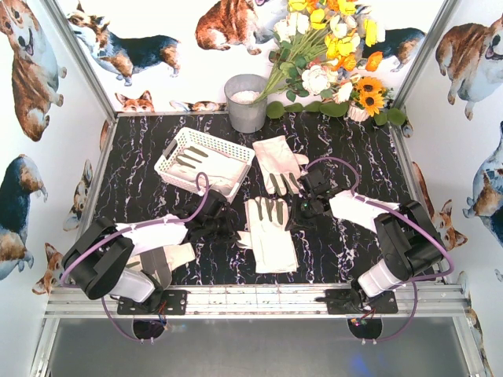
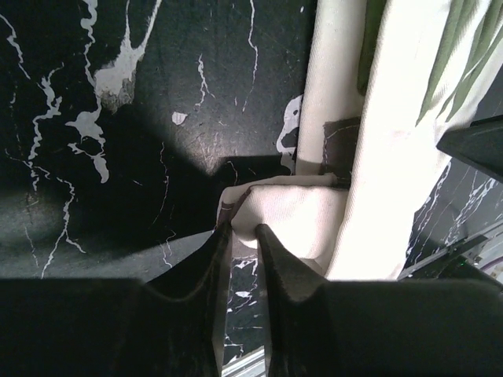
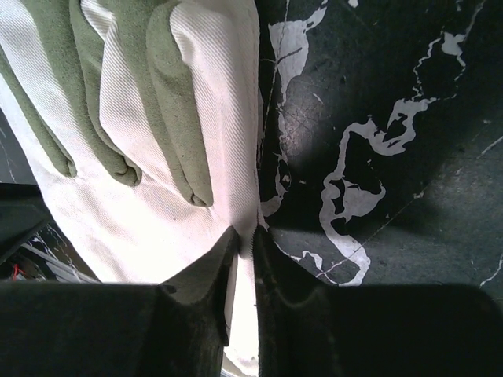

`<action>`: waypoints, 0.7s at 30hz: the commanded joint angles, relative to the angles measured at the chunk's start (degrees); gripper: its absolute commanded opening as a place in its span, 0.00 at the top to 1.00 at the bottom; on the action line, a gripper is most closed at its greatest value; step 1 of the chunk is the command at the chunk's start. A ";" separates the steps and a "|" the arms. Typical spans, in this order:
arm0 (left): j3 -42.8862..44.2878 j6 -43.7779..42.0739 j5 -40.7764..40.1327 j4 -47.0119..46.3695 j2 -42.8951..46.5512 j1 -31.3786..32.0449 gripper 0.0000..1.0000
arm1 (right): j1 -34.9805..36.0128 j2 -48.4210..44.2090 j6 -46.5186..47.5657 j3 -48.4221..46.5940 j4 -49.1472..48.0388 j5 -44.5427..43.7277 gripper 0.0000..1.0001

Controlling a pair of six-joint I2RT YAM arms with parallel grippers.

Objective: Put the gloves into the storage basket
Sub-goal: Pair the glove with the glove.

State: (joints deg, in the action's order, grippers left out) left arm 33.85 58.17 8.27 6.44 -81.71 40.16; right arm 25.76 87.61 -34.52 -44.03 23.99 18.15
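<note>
The glove is soft and limp; the left gripper pinches its nine-o'clock edge, the right gripper seemingly its three-o'clock edge.

Robotics lab test cell: silver aluminium-profile frame boxing black white-veined marble-look tabletop; white wall panels printed with corgi dogs; left robot arm and right robot arm, black-and-white, bolted to near rail; yellow-white flower bunch, seemingly artificial.

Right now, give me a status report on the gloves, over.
Left gripper, right gripper: both shut on near glove, opposite edges. Loose far glove beside storage basket, third glove already inside. Nothing in the way.
</note>
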 commanded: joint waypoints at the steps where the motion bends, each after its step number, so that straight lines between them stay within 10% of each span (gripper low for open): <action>1: 0.83 -0.87 -0.67 -0.91 -1.66 -0.17 0.91 | -0.01 0.24 0.36 -0.94 -2.70 1.00 0.89; 21: -3.23 -3.39 1.45 -0.68 6.09 -0.13 1.00 | -0.01 -3.59 4.23 -4.88 1.20 -0.66 1.00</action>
State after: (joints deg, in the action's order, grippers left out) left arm 31.77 55.51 8.93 5.74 -77.38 40.14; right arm 25.76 86.65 -32.29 -45.58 25.69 18.06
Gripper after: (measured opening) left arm 0.007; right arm 0.077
